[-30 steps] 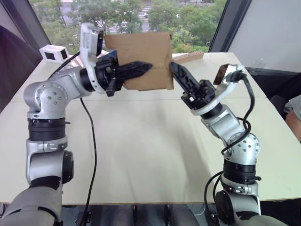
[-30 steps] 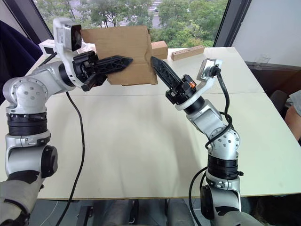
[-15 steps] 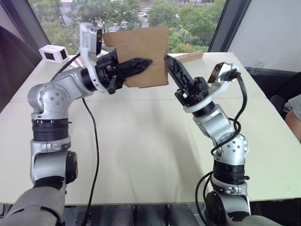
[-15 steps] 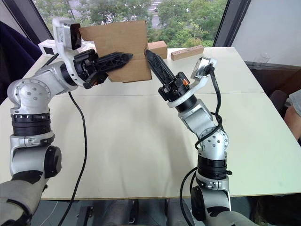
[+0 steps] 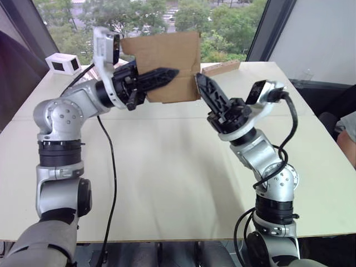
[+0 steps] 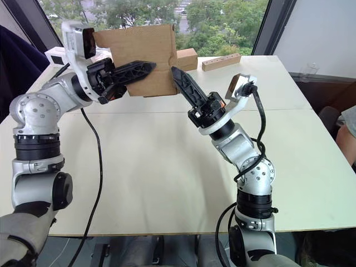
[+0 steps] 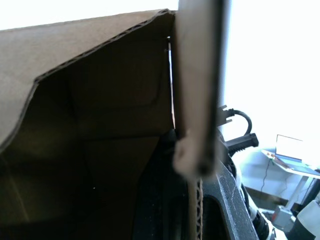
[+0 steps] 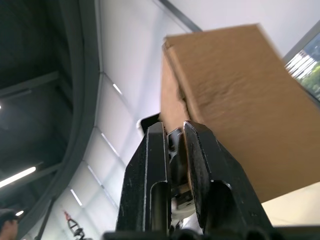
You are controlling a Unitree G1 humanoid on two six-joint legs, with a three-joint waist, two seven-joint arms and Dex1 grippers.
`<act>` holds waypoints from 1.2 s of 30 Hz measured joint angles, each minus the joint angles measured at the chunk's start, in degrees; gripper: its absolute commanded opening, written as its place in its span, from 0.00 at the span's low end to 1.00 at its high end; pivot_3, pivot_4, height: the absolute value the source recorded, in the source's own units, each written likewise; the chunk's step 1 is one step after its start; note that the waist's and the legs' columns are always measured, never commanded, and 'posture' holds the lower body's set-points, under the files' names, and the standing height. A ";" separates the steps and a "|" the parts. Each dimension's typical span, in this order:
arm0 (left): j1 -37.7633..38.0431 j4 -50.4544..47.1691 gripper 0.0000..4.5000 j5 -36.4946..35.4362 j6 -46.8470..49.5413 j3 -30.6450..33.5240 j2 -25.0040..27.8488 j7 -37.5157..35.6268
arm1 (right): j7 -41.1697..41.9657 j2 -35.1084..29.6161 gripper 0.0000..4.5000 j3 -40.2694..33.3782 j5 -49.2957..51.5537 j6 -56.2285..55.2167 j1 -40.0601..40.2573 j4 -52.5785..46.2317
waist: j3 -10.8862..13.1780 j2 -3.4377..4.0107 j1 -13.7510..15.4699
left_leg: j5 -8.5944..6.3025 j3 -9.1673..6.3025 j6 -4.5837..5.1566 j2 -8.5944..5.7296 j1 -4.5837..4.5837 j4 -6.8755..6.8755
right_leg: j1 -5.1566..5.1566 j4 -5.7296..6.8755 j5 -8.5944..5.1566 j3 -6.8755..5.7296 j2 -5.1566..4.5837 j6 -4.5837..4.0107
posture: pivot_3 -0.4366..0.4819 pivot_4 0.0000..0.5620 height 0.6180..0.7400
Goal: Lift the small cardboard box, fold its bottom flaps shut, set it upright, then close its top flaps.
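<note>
Holding the small cardboard box (image 5: 164, 65) in the air above the far half of the surface (image 5: 167, 167), well off it. Left tool (image 5: 167, 74) is clamped on the box: one finger lies across the near face, and the left wrist view looks into the open cardboard interior with a wall edge between the fingers.

Right tool (image 6: 177, 75) has its fingers together, nothing between them, tip at the box's lower right corner; I cannot tell whether it touches.

Change over the last second: the box has tipped slightly and risen a little. The right arm has moved only slightly.

Judgement: still in the bottom-flap stage. The right tool looks placed to push a flap from below, but the bottom flaps themselves are hidden from the head views. Box not yet upright on the surface.

Behind: a smaller brown box (image 6: 187, 58) and a wooden bar (image 6: 221, 62).
</note>
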 measured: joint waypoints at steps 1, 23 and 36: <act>0.00 0.00 0.00 0.00 0.00 0.00 0.00 0.00 | -0.07 0.02 0.00 -0.03 0.17 -0.06 0.01 -0.13 | 0.00 0.00 0.02 | 0.00 0.00 0.00 0.00 0.00 0.00 | 0.00 0.00 0.00 0.00 0.00 0.00 | 0.48 0.27 1.00; 0.00 0.00 0.00 -0.02 0.26 -0.10 0.53 -0.10 | -2.47 -13.04 0.00 -3.72 -3.74 -2.04 -1.55 -3.51 | 0.00 0.01 -0.03 | 0.00 0.04 0.00 0.00 0.00 0.00 | 0.00 -0.01 0.00 0.02 0.02 0.00 | 0.48 0.27 1.00; 0.60 -0.04 0.00 -0.03 0.40 -0.25 0.07 0.06 | -1.09 -9.14 0.00 3.27 -15.65 -3.16 -3.89 -0.82 | 0.00 0.01 0.12 | 0.00 0.02 0.00 0.00 -0.01 -0.01 | 0.00 -0.01 0.00 0.02 -0.01 0.00 | 0.48 0.27 1.00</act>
